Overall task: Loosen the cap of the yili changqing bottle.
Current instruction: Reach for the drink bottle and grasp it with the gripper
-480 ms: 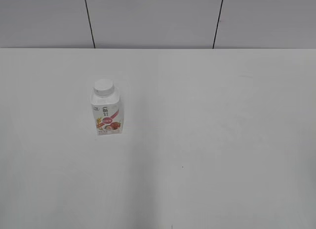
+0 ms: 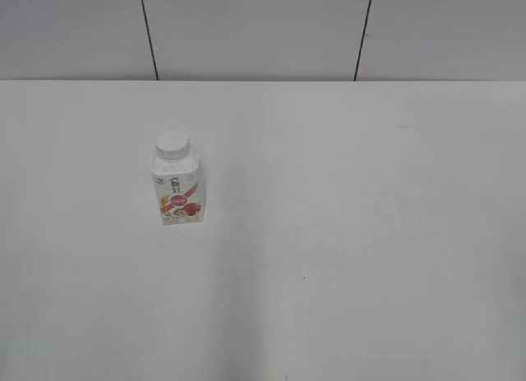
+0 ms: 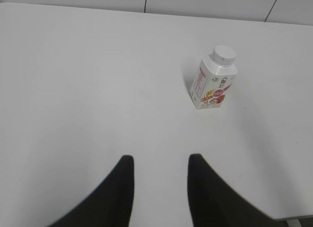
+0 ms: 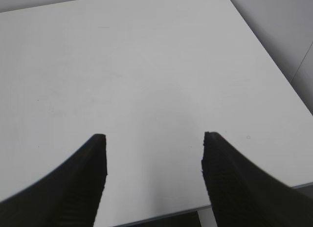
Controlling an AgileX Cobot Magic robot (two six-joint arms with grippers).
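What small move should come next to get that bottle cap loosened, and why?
Probably bring the left hand forward toward the bottle: it stands upright with its cap on, untouched, and both hands are open, far from it.

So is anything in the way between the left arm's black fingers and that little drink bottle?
Nothing visible. Only bare white table lies between the left gripper and the small white plastic bottle with the pink-red label, round white cap on.

One bottle (image 2: 177,188) on my table (image 2: 345,192). One cap (image 2: 173,144) on it. Two grippers mine: left gripper (image 3: 159,161), right gripper (image 4: 154,139). Two fingers each.
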